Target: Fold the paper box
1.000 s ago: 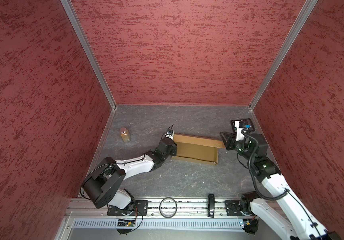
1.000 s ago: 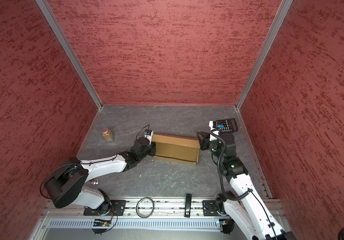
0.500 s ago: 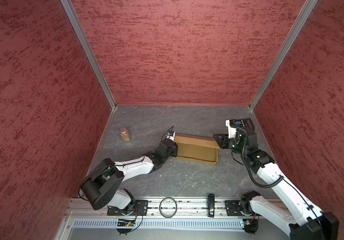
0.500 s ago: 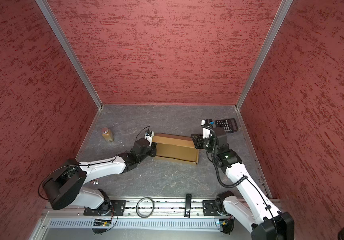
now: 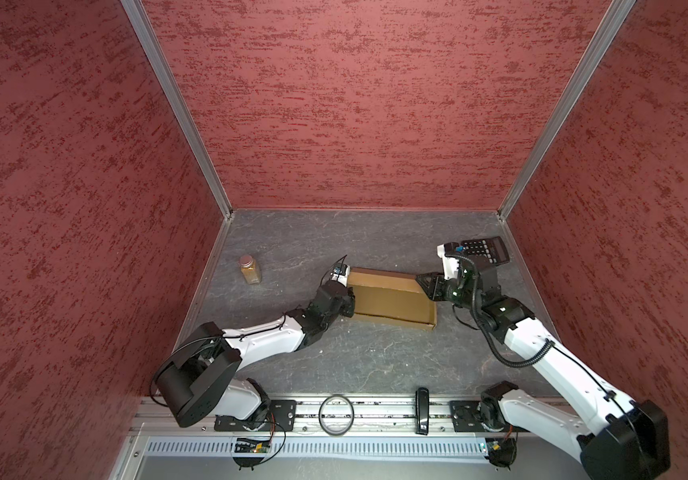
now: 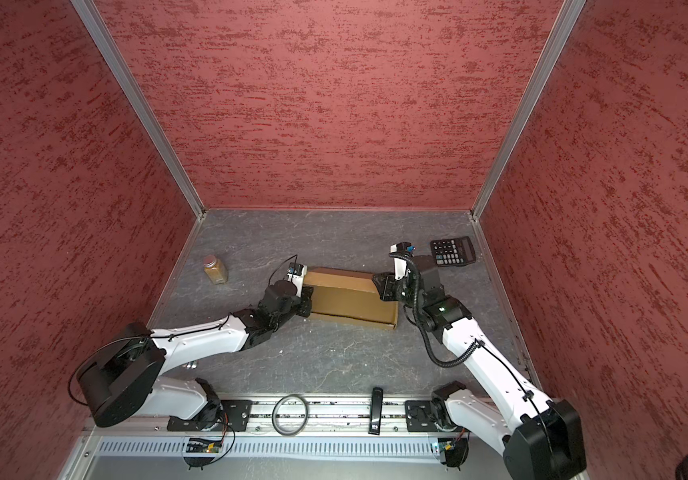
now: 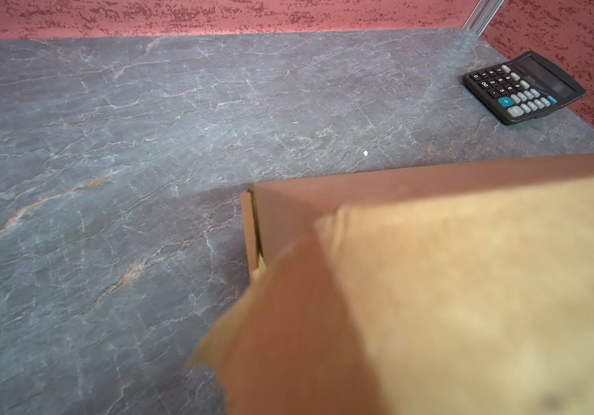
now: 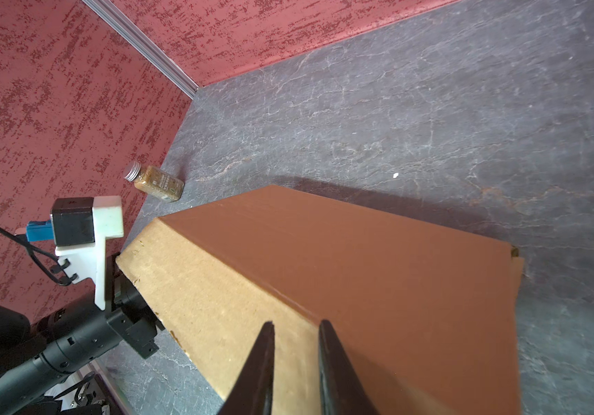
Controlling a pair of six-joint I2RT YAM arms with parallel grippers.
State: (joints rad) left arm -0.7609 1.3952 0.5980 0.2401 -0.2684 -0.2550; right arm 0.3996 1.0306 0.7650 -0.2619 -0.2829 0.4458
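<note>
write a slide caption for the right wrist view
Right tool straddling the folded edge of the cardboard box, left arm at its far end, spice jar by the wall

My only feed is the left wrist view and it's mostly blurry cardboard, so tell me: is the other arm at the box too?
Observer: Yes. In a top view the right gripper sits at the right end of the paper box, opposite the left gripper at its left end.
Operator: Are its jaws clamped on anything?
Observer: The right wrist view shows them slightly apart, lying over the lid's fold line. I see nothing pinched between them.
Operator: Anything loose besides the calculator?
Observer: In a top view a spice jar sits well left of the box, touching nothing.
</note>
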